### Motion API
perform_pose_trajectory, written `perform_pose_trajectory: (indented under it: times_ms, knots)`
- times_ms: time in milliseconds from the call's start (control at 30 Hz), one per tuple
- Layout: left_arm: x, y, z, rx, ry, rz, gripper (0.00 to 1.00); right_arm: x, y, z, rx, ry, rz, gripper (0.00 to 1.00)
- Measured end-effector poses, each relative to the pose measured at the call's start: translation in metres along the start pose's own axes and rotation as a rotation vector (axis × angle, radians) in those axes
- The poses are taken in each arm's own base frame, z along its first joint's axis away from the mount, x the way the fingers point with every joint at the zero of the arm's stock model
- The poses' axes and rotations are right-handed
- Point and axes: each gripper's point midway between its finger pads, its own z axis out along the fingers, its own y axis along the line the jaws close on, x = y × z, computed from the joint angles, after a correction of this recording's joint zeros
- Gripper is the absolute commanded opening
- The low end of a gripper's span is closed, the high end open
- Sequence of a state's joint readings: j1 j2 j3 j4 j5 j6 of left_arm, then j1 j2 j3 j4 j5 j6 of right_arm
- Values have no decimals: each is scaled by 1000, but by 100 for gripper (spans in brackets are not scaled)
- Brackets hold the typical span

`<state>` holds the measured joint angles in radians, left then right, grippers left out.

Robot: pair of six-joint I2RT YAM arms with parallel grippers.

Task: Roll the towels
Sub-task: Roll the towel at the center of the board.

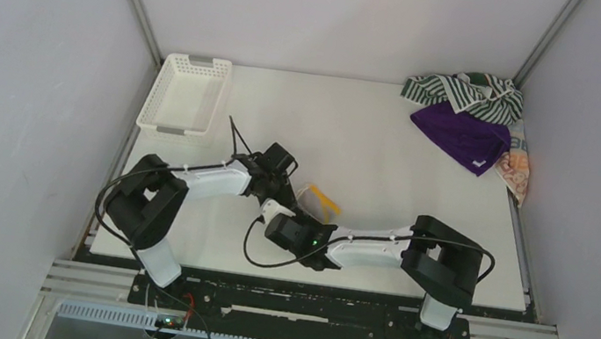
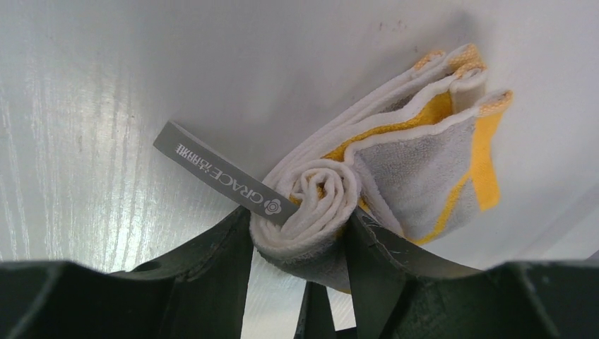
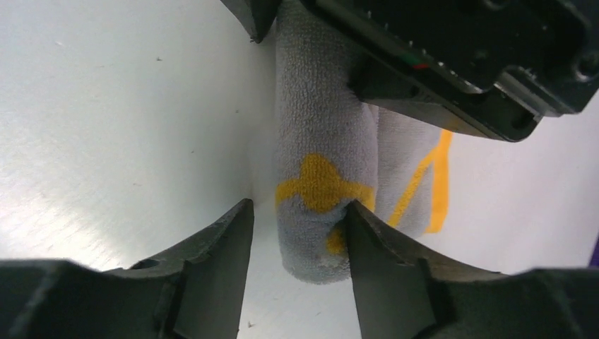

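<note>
Clamping yellow towel (image 2: 395,162), left claw (image 2: 298,224), right claw (image 3: 297,210) around it, white basket (image 1: 188,93) nearby

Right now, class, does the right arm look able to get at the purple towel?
Probably yes, once freed: the right gripper straddles the yellow towel roll, but nothing stands on the table between it and the purple towel; the striped towel only overlaps its far edge.

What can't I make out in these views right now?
Top external: yellow-and-white towel mostly hidden beneath left arm and right arm.
Top external: orange patterned towel largely covered by the purple towel.
Right wrist: the roll's far end, blocked by the left arm.
Left wrist: the roll's underside, behind the pincer fingers.
</note>
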<state>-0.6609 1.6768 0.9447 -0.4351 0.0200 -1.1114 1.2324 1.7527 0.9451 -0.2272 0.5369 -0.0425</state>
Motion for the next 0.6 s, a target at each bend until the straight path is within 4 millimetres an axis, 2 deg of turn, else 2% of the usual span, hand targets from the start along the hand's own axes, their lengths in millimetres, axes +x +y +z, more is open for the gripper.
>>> perform_pose_trajectory:
  times_ms: [167,300,467,600]
  knots:
    - [0,-1,0,-2,6,14,55,3,-8,5,49,24,-10,19]
    - [-2,-1,0,-3,6,18,58,3,-10,7,27,40,8,9]
    - [-16,5,-3,-18,1,-3,63,-1,-13,12,-66,55,69,6]
    - [-41,9,-16,-13,-36,-46,63,-11,-21,20,-242,47,234,5]
